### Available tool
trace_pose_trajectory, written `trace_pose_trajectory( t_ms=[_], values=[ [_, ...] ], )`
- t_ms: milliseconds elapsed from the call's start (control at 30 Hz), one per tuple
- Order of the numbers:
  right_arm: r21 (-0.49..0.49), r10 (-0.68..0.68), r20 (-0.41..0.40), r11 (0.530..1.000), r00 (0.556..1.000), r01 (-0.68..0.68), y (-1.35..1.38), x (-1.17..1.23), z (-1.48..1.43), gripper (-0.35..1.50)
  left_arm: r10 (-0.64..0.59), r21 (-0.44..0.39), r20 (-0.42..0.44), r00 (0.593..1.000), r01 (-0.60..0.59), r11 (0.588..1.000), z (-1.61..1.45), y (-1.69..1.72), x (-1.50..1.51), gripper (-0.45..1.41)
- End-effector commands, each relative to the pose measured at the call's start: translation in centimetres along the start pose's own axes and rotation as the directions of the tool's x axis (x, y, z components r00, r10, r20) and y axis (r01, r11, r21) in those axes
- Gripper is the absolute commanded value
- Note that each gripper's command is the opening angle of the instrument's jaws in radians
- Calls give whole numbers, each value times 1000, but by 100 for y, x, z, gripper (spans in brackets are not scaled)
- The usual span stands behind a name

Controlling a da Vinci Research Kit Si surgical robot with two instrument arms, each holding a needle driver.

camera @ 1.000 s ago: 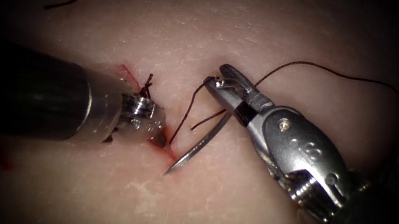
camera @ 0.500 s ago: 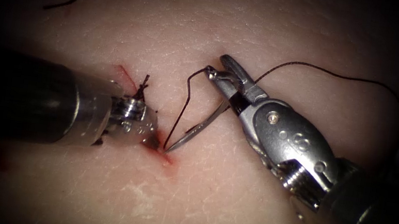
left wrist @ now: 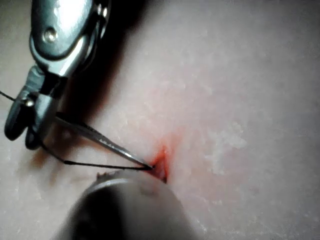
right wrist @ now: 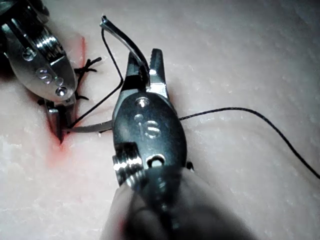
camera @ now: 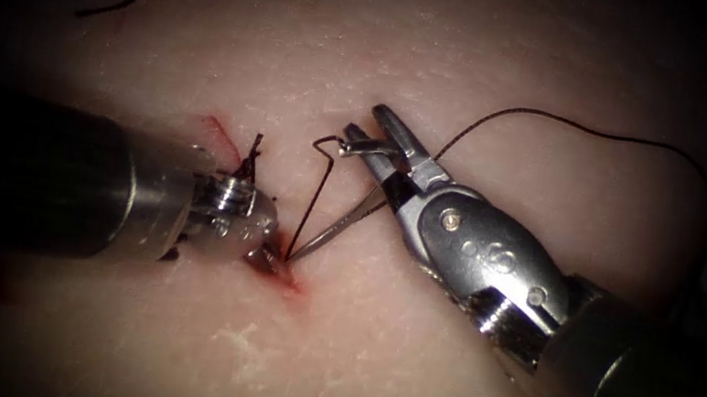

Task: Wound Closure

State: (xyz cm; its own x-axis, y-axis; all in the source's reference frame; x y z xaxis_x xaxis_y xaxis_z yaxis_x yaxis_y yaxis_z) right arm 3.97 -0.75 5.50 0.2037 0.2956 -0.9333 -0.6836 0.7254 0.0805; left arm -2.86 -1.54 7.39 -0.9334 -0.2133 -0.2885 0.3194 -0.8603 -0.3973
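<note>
Pale tissue [camera: 404, 363] underneath, red-stained cut [camera: 291, 282] centre. Our right tool [camera: 377, 142] has its jaws open around needle [camera: 340, 229] near swaged end, tip meeting cut's right lip. Left tool [camera: 267, 256] at left lip; can't tell its grip. Thread [camera: 567, 122] trails right. We'd follow needle's curve, not push straight.

The curved steel needle [camera: 348, 221] lay with its swaged end at the open jaws of the right tool [camera: 384, 143], its tip at the red-stained cut [camera: 291, 280] in the pale tissue [camera: 404, 363]. Dark thread [camera: 567, 122] trailed rightward. The left tool [camera: 267, 256] pressed beside the cut's left edge.
</note>
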Motion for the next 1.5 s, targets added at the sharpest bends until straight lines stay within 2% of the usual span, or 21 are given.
trace_pose_trajectory(
  t_ms=[33,567,633,700,900,1067,1200,1500],
  values=[
    [3,-3,0,1000,1000,3,-9,-9,8,-35,2,-3,-1,1000,-2,1000,10,3,2,26],
    [16,-96,49,995,994,95,-32,-45,3,-35,-9,-4,-4,1000,9,1000,8,3,2,27],
    [17,-98,50,995,994,98,-34,-47,2,-35,-16,-4,-8,1000,16,1000,6,3,2,24],
    [18,-98,53,995,994,97,-34,-46,3,-35,-26,8,-31,999,27,1000,1,3,3,7],
    [5,-91,53,996,994,91,-34,-42,7,-35,-56,44,-122,991,62,997,-23,7,12,-8],
    [3,-93,48,996,994,93,-39,-43,8,-35,-75,68,-164,984,87,994,-49,11,9,-6],
    [1,-93,46,996,995,93,-38,-43,8,-35,-103,91,-194,976,122,988,-61,25,1,-15],
    [5,-87,46,996,995,87,-30,-39,6,-35,-125,127,-242,962,159,979,-58,53,4,-26]
  ],
)
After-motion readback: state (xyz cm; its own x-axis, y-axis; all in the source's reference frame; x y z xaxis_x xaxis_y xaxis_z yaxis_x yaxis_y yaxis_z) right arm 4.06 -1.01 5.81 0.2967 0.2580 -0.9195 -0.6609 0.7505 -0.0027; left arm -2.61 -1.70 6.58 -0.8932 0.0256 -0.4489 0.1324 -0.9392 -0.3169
